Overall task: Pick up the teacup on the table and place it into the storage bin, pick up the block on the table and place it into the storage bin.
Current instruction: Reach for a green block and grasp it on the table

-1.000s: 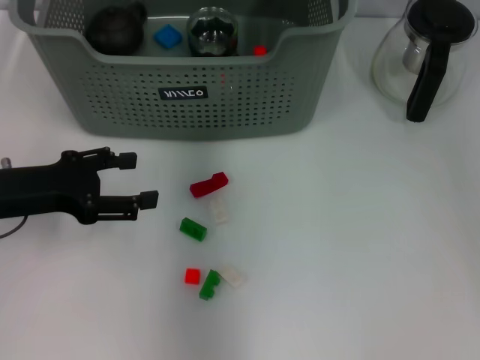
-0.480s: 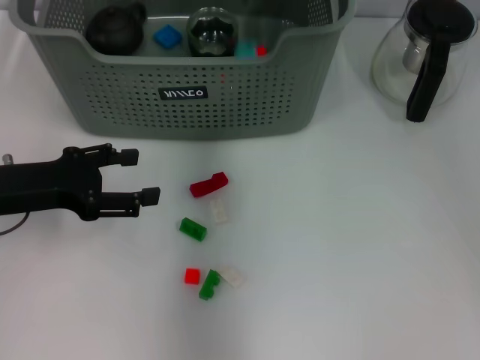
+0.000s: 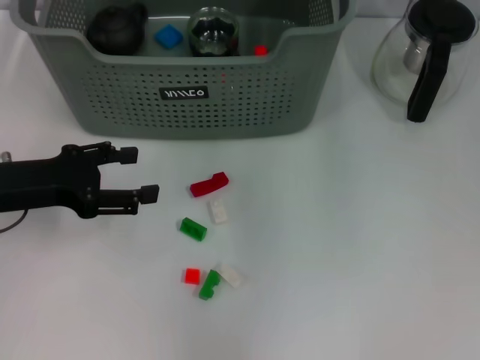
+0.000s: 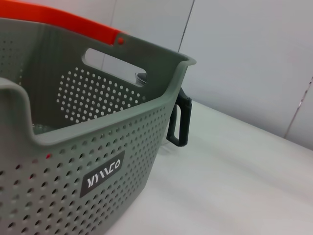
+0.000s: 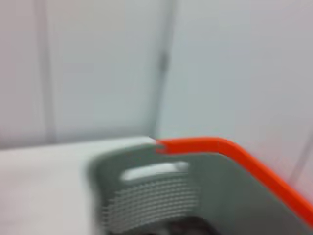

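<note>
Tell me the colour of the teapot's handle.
Black; the teapot handle shows best in the head view.

A glass teapot with a black lid and handle stands on the white table at about two o'clock. From the wrist, mainly its black handle shows, most of the rest hidden.

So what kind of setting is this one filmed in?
Likely a lab-style test bench: a plain white table against bare pale walls, holding only staged props, a grey basket, scattered small blocks and a glass teapot.
</note>
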`<action>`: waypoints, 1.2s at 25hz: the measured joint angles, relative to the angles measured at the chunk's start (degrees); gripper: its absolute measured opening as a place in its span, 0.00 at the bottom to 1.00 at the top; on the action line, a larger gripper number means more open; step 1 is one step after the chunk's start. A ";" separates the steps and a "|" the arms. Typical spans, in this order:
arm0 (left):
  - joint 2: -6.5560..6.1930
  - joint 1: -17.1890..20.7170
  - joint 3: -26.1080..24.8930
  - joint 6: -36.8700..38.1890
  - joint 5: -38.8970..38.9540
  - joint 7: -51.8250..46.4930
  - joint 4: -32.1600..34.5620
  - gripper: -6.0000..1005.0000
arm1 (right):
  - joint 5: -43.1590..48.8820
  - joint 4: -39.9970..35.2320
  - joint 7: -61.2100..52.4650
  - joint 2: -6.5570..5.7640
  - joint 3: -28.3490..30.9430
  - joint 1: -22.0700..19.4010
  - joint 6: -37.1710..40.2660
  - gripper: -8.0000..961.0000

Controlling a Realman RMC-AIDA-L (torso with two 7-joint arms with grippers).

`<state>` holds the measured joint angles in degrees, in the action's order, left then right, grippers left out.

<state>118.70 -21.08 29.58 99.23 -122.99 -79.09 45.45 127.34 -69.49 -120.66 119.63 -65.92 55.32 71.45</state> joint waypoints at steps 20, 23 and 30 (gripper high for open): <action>3.63 -3.95 13.15 1.24 -7.05 -12.06 15.34 0.87 | -12.61 -9.78 10.56 0.34 2.00 -26.64 27.81 0.98; 5.41 -5.89 15.75 1.39 -11.88 -16.92 20.70 0.87 | -11.42 -8.03 11.76 0.33 2.72 -25.77 27.43 0.98; 5.54 -8.51 28.50 1.13 -17.73 -27.43 25.47 0.87 | -8.14 -7.23 12.57 0.40 2.92 -24.58 24.77 0.98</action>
<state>124.24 -29.58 58.09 100.36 -140.72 -106.52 70.92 119.20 -76.72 -108.09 120.03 -63.01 30.74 96.22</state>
